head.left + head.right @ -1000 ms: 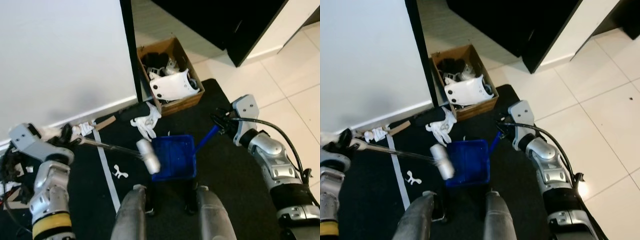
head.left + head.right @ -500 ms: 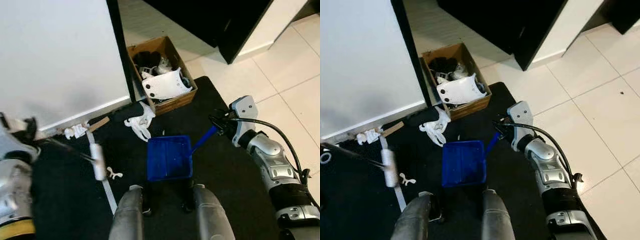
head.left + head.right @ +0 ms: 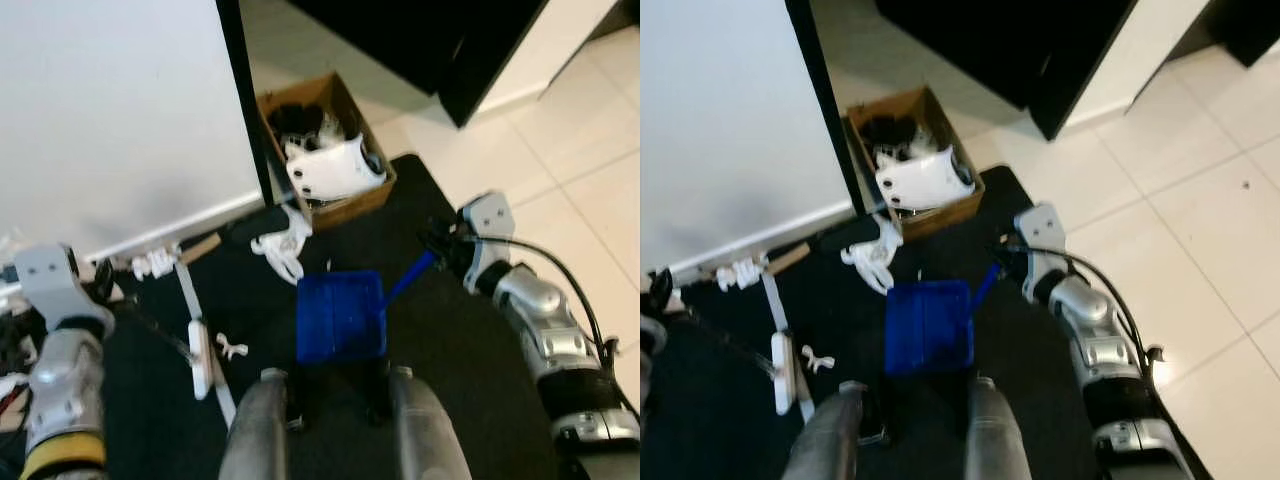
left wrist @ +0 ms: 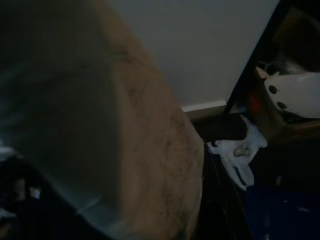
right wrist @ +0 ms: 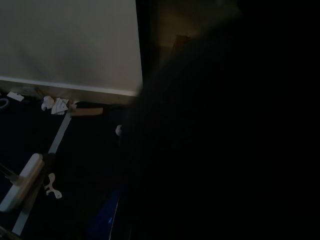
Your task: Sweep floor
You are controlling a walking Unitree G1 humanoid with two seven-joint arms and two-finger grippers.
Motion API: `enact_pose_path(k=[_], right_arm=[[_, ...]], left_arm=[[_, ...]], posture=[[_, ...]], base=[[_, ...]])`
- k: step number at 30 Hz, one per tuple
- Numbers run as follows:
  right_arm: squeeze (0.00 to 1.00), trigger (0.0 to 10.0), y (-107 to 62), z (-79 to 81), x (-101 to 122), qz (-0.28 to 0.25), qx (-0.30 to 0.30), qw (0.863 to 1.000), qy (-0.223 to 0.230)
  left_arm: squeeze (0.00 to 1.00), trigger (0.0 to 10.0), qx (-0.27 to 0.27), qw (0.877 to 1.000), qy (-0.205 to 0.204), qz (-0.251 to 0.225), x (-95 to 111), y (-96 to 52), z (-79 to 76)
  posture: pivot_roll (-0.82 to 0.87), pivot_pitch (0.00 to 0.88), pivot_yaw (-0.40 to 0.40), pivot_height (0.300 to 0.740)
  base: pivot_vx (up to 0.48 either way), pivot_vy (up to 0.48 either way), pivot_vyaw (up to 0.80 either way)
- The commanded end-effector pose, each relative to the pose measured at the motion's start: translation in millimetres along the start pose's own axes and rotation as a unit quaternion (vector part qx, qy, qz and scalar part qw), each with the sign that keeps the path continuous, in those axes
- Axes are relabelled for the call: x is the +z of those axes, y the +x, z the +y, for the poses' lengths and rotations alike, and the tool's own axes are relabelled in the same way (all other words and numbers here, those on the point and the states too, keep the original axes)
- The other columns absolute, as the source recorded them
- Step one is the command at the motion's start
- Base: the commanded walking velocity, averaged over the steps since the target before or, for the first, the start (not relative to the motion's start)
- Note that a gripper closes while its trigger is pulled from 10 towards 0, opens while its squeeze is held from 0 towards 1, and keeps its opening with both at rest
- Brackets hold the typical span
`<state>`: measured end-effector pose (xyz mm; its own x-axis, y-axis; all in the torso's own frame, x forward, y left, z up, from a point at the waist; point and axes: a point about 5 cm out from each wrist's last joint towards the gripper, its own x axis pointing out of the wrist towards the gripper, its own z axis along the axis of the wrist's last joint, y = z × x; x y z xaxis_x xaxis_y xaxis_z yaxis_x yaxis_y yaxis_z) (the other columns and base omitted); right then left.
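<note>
I see a cardboard box [image 3: 325,150] of white and black parts against the white wall [image 3: 110,110], on the black mat [image 3: 450,340].

Looks like a room in a home: pale floor tiles [image 3: 590,140] on the right, black mat [image 3: 470,350], white wall [image 3: 110,110] upper left, cardboard box [image 3: 325,155] of clutter.

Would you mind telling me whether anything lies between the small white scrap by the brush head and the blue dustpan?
Nothing visible does. The small white scrap lies on the black mat just beside the brush head, and only bare mat separates it from the blue dustpan. The crumpled white glove sits farther away, nearer the cardboard box.
</note>
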<state>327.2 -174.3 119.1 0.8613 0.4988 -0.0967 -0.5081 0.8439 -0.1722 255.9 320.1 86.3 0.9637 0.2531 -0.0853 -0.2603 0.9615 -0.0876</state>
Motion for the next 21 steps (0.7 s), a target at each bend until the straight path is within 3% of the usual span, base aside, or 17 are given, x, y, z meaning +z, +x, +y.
enact_pose_path(k=[1,4,5,7,12,21], right_arm=[[0.00,10.0,-7.9,-3.0,-8,0.013,-0.005,1.000,0.005],[0.00,10.0,-7.9,-3.1,-8,0.013,-0.005,1.000,0.005],[0.00,10.0,-6.5,-1.8,-7,0.013,-0.005,1.000,0.006],[0.00,10.0,-4.7,-0.7,-7,0.011,-0.003,1.000,0.006],[0.00,10.0,-4.1,-2.4,-5,0.009,-0.004,1.000,0.005],[0.00,10.0,-7.7,-4.2,-7,0.011,-0.008,1.000,0.005]], left_arm=[[0.00,10.0,-0.025,0.990,-0.115,0.072,-40,-11.0,-16.6],[0.00,10.0,-0.039,0.987,-0.140,0.072,-41,-10.2,-22.4],[0.00,10.0,-0.071,0.975,-0.198,0.073,-43,-7.1,-39.1],[0.00,10.0,-0.094,0.965,-0.235,0.073,-43,-4.3,-54.1],[0.00,10.0,-0.124,0.951,-0.279,0.056,-37,0.2,-73.3],[0.00,10.0,-0.156,0.949,-0.273,0.017,-12,0.9,-72.1]], posture=[[-0.10,0.343,-0.055,0.740],[-0.10,0.343,-0.055,0.740],[-0.10,0.342,-0.055,0.740],[-0.10,0.341,-0.056,0.740],[-0.11,0.339,-0.055,0.740],[-0.10,0.342,-0.050,0.740]], base=[[0.000,0.000,0.00],[0.000,0.000,0.00],[0.000,0.000,0.00],[0.000,0.000,0.00],[0.000,0.000,0.00],[0.000,0.000,0.00]])
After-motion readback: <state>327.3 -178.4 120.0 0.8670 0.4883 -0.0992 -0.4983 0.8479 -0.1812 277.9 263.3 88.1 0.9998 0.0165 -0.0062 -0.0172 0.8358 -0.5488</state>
